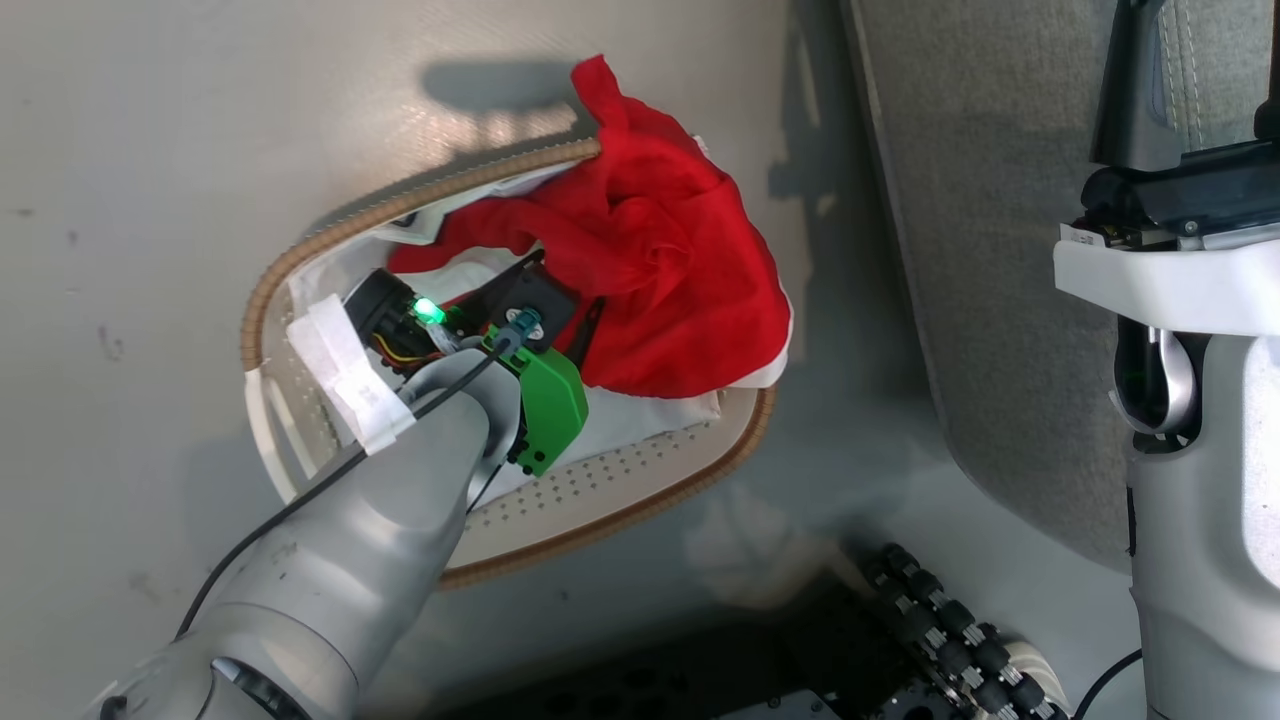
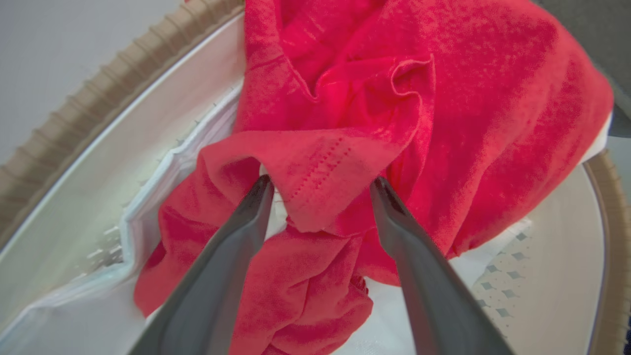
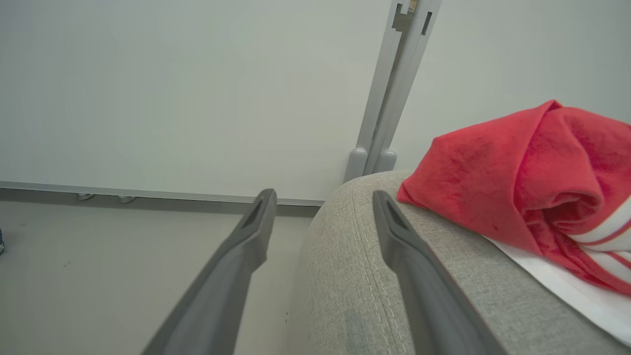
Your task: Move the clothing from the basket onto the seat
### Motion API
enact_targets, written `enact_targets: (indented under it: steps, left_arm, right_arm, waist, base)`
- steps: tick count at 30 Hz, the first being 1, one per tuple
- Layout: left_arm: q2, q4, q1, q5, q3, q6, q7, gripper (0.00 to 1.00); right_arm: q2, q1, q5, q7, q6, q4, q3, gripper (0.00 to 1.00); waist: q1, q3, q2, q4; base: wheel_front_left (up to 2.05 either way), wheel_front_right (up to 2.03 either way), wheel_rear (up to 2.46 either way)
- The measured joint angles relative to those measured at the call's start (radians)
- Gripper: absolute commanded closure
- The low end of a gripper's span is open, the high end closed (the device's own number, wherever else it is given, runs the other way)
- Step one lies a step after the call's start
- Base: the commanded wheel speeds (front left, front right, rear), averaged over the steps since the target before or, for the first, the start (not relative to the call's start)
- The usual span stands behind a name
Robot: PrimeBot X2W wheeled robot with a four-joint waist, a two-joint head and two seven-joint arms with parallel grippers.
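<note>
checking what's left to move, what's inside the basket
Red clothing heaped on a white liner, spilling over the basket rim, with the open left gripper in it. Whatever lies under the heap is covered.

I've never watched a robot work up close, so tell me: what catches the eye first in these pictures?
First, the heap of bright red clothing spilling over the rim of the white basket on the floor. The left end effector reaches into it, open fingers either side of a fold. Another red garment with white stripes lies on the grey seat, near the open right end effector.
</note>
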Motion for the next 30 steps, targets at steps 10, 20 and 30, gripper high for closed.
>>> enact_targets:
  steps: [10, 20, 30]
  left_arm:
    - [0.000, 0.008, -0.059, -0.071, -0.007, 0.001, -0.004, 0.00]
    - [0.001, 0.038, -0.093, -0.107, -0.040, 0.014, 0.030, 1.00]
    - [0.001, 0.018, -0.095, -0.133, -0.069, 0.019, -0.022, 1.00]
  right_arm:
    - [0.000, 0.000, 0.018, 0.000, 0.000, -0.011, 0.001, 0.00]
    - [0.000, 0.000, 0.034, 0.000, 0.000, -0.011, 0.018, 0.00]
    - [0.001, 0.004, 0.025, 0.000, 0.000, -0.001, 0.009, 0.00]
  waist:
    - [0.0000, 0.052, 0.0000, -0.043]
    - [-0.0001, 0.056, 0.0000, -0.055]
    - [-0.0001, 0.049, 0.0000, -0.031]
  base:
    - [0.00, 0.00, 0.00]
    - [0.00, 0.00, 0.00]
    - [0.00, 0.00, 0.00]
